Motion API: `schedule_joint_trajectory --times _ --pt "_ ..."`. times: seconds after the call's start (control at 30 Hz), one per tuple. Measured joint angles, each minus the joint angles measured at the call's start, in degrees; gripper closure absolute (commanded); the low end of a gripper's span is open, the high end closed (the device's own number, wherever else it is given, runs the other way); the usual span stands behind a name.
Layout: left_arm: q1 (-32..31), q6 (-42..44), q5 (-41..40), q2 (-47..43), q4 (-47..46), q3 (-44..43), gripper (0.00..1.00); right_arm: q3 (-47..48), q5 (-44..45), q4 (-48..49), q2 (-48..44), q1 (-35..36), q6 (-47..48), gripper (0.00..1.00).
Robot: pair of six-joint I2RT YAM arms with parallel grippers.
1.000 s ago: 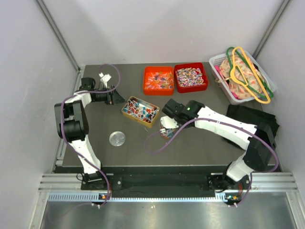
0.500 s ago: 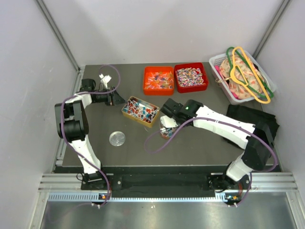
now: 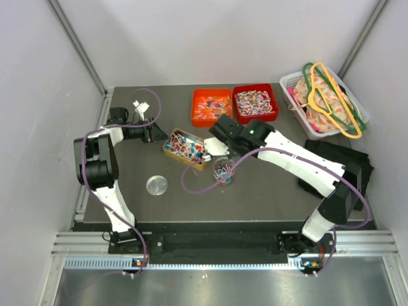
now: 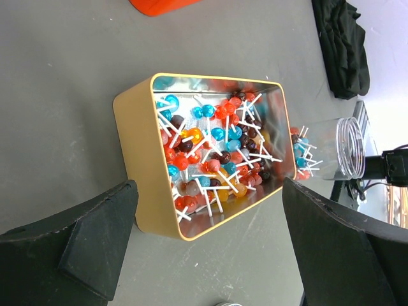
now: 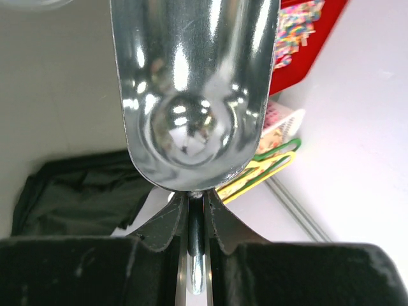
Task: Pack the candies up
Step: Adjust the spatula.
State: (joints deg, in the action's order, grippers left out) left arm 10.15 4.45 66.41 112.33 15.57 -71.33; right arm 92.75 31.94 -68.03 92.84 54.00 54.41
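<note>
The candies are small ball sweets on white sticks, red, blue, orange and brown, heaped in a gold tin lying left of centre. A clear jar just right of the tin holds a few more. My right gripper is shut on the handle of a metal scoop, whose bowl sits right of the tin. In the right wrist view the scoop looks empty, its handle pinched at the gripper. My left gripper stands open just left of the tin, its jaws wide.
An orange bin and a red bin of small sweets stand at the back. A white basket with cloth and hangers sits back right, black fabric in front of it. A round metal lid lies front left.
The right arm has carried the scoop up and slightly back, still right of the tin, uncovering the jar. The left arm has not moved.
</note>
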Motion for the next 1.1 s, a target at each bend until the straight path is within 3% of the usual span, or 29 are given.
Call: schedule_joint_trajectory --times 0.17,0.5,0.7,0.87,1.1 --pt "0.0 -0.3 0.1 0.0 -0.9 0.3 0.01 2.4 2.3 5.4 3.8 -0.2 1.8 1.0" --pt "-1.7 -3.3 0.0 0.0 -5.5 1.9 0.01 7.0 11.3 22.4 24.7 -0.2 12.3 1.0" --pt "-2.0 -4.3 0.2 0.0 -8.4 2.9 0.01 8.2 15.2 30.4 29.7 0.0 19.5 1.0" --pt "-2.0 -5.4 0.3 0.1 -9.4 3.5 0.01 13.3 15.7 31.1 31.6 0.5 20.6 1.0" --pt "-2.3 -7.4 1.7 0.0 -11.4 3.5 0.01 22.6 10.0 25.0 30.8 0.6 10.5 1.0"
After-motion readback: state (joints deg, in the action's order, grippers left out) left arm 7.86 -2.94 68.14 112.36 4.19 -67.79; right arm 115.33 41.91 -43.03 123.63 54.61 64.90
